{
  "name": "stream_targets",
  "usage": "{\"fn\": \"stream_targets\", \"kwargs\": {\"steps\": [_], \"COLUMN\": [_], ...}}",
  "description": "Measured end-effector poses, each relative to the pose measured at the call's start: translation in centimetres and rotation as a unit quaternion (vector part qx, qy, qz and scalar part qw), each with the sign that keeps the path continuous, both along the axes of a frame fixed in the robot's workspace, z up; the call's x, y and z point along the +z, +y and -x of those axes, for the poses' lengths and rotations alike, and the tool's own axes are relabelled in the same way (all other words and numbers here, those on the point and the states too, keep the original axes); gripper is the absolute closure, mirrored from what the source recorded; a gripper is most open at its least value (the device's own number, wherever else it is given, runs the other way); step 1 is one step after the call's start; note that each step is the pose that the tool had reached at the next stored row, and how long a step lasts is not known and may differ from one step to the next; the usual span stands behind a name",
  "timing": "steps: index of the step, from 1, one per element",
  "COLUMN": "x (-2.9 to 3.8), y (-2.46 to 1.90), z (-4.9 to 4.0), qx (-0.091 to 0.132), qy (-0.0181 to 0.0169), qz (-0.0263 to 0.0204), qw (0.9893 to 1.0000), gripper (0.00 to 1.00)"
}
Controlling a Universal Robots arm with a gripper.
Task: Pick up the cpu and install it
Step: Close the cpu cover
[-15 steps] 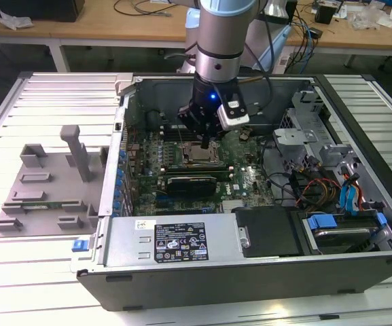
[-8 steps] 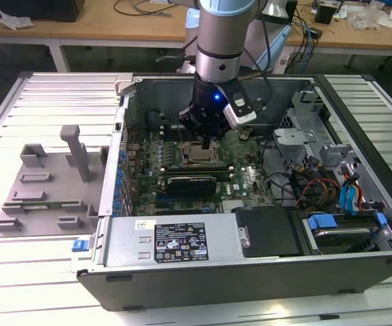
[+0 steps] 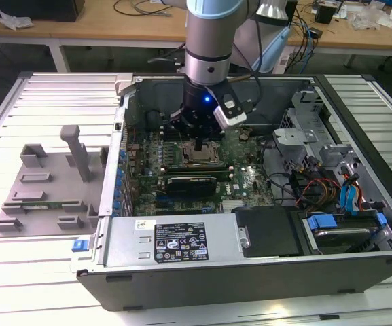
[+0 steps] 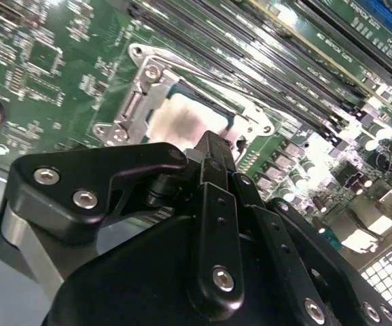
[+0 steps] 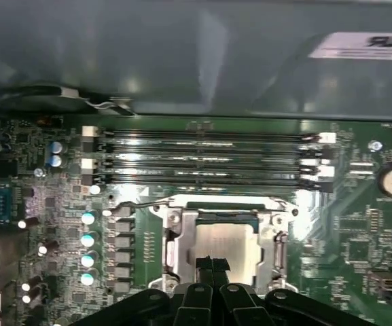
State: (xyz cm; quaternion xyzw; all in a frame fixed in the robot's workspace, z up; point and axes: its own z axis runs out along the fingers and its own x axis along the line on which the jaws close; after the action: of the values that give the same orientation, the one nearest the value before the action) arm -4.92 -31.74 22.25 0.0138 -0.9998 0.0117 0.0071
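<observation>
Lying in the steel socket frame (image 5: 171, 239), the square cpu (image 5: 233, 242) shines

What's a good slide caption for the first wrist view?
Gripper, fingers shut, over the cpu lying in the socket frame on the motherboard, beside the memory slots.

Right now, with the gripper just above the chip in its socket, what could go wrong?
1. The gripper is close over the chip; pushing down off-centre might tilt it in the socket frame.
2. The memory slots lie close beside that frame; a sideways slip could strike them.
</observation>
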Motion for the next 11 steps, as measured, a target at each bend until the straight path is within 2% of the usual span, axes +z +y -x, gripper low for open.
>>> {"fn": "stream_targets", "kwargs": {"steps": [1,4,7,11], "x": [-0.22,-0.37,-0.82,-1.38], "y": [0.00,0.00,0.00,0.00], "z": [0.55,0.85,1.57,2.43], "qx": [0.001,0.004,0.013,0.015], "qy": [-0.0024,-0.0040,-0.0105,-0.0151], "qz": [0.0000,0.0001,0.0000,0.0000], "qw": [1.0000,1.0000,0.9999,0.9998], "gripper": [0.89,0.89,0.89,0.89]}}
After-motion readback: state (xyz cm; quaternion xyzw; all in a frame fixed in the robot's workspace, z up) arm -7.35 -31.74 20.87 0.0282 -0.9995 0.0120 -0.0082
